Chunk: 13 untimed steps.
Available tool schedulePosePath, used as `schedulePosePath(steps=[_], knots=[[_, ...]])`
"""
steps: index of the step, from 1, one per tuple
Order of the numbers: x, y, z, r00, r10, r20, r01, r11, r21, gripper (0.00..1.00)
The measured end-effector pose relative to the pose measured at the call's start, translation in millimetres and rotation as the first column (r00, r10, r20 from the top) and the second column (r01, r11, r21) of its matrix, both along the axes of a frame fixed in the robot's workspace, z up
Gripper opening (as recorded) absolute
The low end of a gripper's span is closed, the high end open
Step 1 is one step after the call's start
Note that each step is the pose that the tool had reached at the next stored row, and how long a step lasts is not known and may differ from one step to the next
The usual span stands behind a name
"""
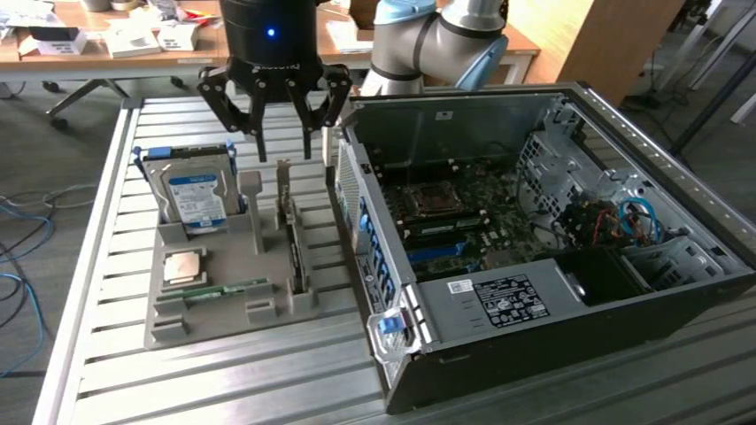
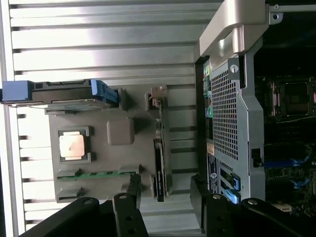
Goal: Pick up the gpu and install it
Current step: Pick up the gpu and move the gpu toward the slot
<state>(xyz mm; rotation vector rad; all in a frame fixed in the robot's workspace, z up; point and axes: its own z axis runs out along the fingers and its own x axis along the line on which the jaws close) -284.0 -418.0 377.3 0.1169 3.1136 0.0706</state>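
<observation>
Gpu point(image 1: 294, 248) — thin, flat, dark-edged card

Exterior view: soft, even indoor light, medium bright, no hard shadows. Blue indicator light point(image 1: 272, 34) glows on black gripper point(image 1: 280, 137) body. Slatted table point(image 1: 95, 292) under gripper pale, faint sheen. Computer case point(image 1: 567, 292) interior beside gripper dim. Wrist view: harsher contrast; table slats beyond tray point(image 2: 98, 163) from fingers point(image 2: 129, 197) glare near-white; fingers dark, case interior nearly black.
</observation>
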Motion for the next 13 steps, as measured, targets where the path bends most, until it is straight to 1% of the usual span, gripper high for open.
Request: schedulePosePath(steps=[13], knots=[[0.0,0.0,-11.4,1.0,0.0,-0.0001,0.0,1.0,-0.0001,0.53]])
